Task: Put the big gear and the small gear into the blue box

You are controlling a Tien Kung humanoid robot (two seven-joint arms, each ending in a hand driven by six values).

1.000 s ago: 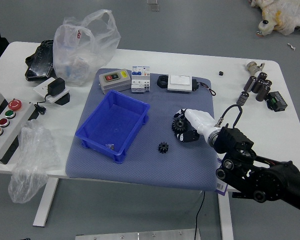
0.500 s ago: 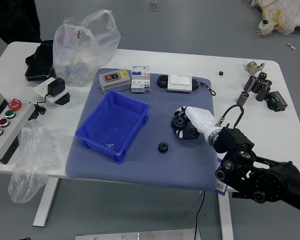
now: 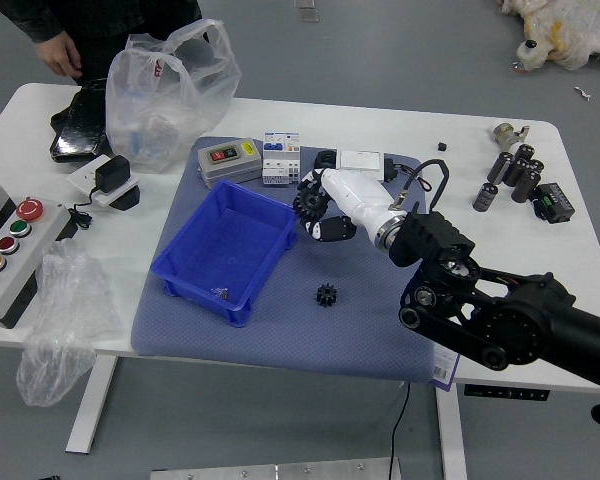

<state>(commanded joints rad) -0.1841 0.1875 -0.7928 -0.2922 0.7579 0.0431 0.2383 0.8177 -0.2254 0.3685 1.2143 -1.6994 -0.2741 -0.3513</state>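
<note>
Reaching in from the right over the white surface (image 3: 540, 262), the black right arm (image 3: 525, 318) brings its white-covered right hand (image 3: 348, 203) up to the blue box (image 3: 192, 300). And there's the big gear (image 3: 311, 201), held at the fingertips, the fingers bent in and open only about as wide as the gear itself! It is right by the box's far right corner, on the outer side; whether it touches the rim, I cannot tell from this angle.

Down on the blue-grey mat (image 3: 280, 345), the small gear (image 3: 326, 295) lies on its own, to the right of the box and nearer the robot than the hand. The box sits on the left part of the mat, open side up, a little pale object (image 3: 220, 293) near its close end.

Along the mat's far side we have a grey device (image 3: 229, 160) with a red switch, a white breaker block (image 3: 281, 160) beside it, and a white-topped unit (image 3: 360, 164) partly behind the hand. Over at the far left, a person in dark clothes (image 3: 120, 25) stands by the plastic bag (image 3: 165, 100), one hand (image 3: 59, 53) hanging just beyond the surface's edge.
</note>
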